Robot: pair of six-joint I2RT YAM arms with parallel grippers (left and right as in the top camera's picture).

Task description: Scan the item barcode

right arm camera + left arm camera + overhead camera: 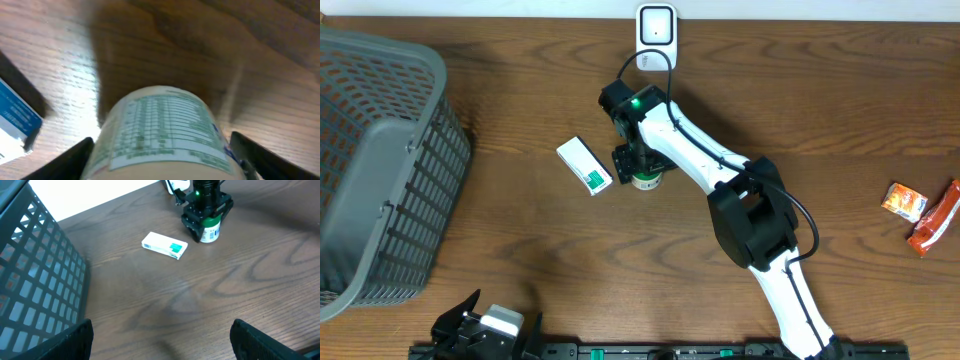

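Bottle (212, 231): upright
Right gripper (162, 150): straddles bottle; whether it grips is unclear
Left gripper (161, 330): spread wide, empty; well apart from bottle
Box (164, 245): just beside bottle

From above we see the right gripper (640, 165) lowered over a small green-labelled bottle (647, 182) near the middle of the table (550, 250); we cannot tell whether its jaws touch it. A white and green box (584, 165) lies just left of the bottle. The white scanner (656, 30) stands at the far edge, a grey basket (380, 160) fills the left side, and two snack packets (920, 212) lie far right. The left gripper (460, 322) sits at the near edge
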